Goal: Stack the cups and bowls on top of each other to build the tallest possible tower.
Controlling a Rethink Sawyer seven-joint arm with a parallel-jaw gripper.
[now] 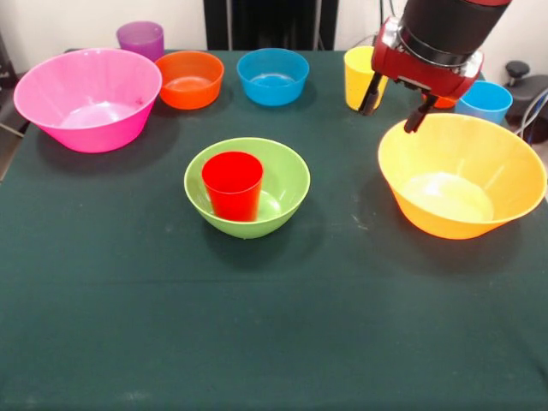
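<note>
The pink bowl stands at the far left of the picture, very far from the gripper and open side up. Just behind it, the purple cup is upright, also well apart from the gripper. Next comes the small orange bowl and then the small blue bowl, both in the back row and still to the left of the gripper in this view.

In the middle of the table, nearer to the camera than the gripper and to its left, the green bowl holds the red cup, which stands upright inside it. This is the only pile to be seen.

The yellow cup stands just beside the gripper, close to its left finger in the picture. The gripper hangs from the red and black arm with its two dark fingers spread apart and nothing between them; it is released. Its tips are just above the back rim of the yellow-orange bowl, which lies under it and to its right.

Behind the gripper a small part of the orange cup shows. The light blue cup is upright to the right of the gripper.
</note>
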